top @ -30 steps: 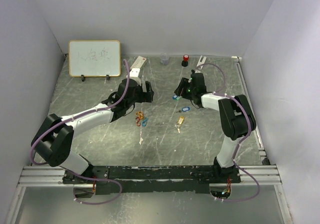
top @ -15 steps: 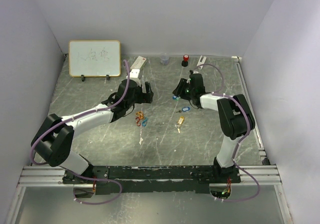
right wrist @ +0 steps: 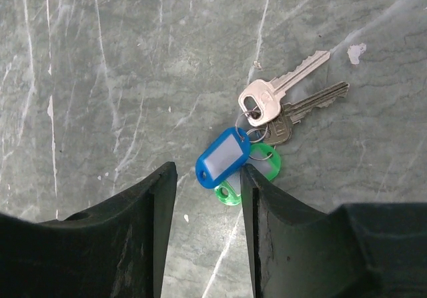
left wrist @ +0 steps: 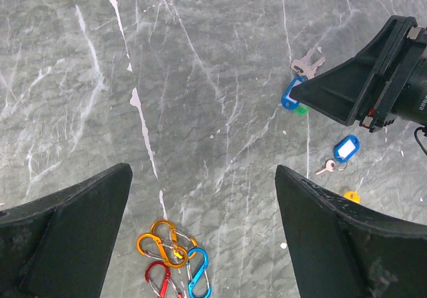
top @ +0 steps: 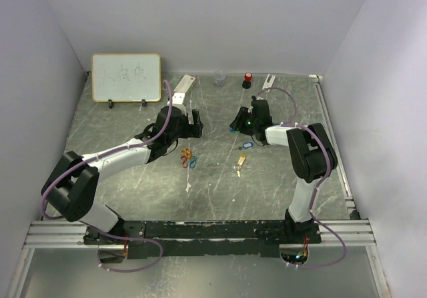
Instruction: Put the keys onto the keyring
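Observation:
Two silver keys (right wrist: 283, 98) with a blue tag (right wrist: 225, 157) and a green tag (right wrist: 265, 170) lie on the table, joined by small rings. My right gripper (right wrist: 207, 173) hovers over them, its jaws partly open; the blue tag's end lies at the gap and the right finger (right wrist: 257, 198) reaches the green tag's edge. Nothing is gripped. A second blue-tagged key (left wrist: 344, 149) and a yellow-tagged key (top: 240, 160) lie apart. Orange, red and blue carabiner clips (left wrist: 170, 258) lie under my wide-open left gripper (left wrist: 203, 173). Whether they are the keyring I cannot tell.
A whiteboard (top: 126, 77) stands at the back left, with a white box (top: 183, 85) beside it. A small cup (top: 219, 79), a red-and-black object (top: 247, 80) and a white item (top: 269, 81) sit along the back edge. Walls close three sides.
My right gripper's jaws have narrowed and it has edged slightly left over the blue- and green-tagged keys. The left gripper has stayed in place, still wide open.

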Robot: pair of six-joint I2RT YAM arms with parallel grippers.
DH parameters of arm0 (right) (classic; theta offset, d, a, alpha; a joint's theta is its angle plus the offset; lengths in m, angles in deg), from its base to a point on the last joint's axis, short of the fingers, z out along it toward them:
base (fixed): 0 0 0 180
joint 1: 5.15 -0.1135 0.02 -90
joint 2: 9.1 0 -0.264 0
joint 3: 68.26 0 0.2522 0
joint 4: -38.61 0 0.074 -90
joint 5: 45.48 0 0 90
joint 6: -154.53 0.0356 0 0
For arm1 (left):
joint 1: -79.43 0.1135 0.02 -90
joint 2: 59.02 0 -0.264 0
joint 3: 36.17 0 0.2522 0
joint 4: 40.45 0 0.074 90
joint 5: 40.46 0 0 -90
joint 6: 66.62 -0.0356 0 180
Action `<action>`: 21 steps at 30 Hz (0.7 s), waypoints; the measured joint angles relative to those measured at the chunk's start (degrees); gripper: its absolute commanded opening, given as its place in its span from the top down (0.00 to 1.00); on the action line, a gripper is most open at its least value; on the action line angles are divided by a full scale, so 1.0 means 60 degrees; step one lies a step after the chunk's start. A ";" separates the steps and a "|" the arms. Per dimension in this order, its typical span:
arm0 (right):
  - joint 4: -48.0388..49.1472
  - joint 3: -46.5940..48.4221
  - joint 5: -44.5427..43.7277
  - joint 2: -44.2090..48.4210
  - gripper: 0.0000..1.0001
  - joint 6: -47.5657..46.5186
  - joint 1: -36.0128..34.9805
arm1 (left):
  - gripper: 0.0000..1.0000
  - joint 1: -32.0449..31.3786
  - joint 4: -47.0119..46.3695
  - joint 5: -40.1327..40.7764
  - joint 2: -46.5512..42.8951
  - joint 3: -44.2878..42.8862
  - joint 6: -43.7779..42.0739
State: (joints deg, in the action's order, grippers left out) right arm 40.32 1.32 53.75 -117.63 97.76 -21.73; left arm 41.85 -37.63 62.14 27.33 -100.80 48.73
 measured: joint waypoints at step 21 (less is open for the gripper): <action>0.0459 0.0430 0.0076 -0.0623 0.66 0.0102 -0.0007 | 0.00 0.0058 0.0000 -0.0004 0.0000 0.0000 -0.0004</action>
State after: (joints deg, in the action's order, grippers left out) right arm 43.07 3.89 54.21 -121.37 98.37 -21.77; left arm 42.20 -37.63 62.12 27.33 -100.80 48.70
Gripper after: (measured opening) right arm 0.314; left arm 0.995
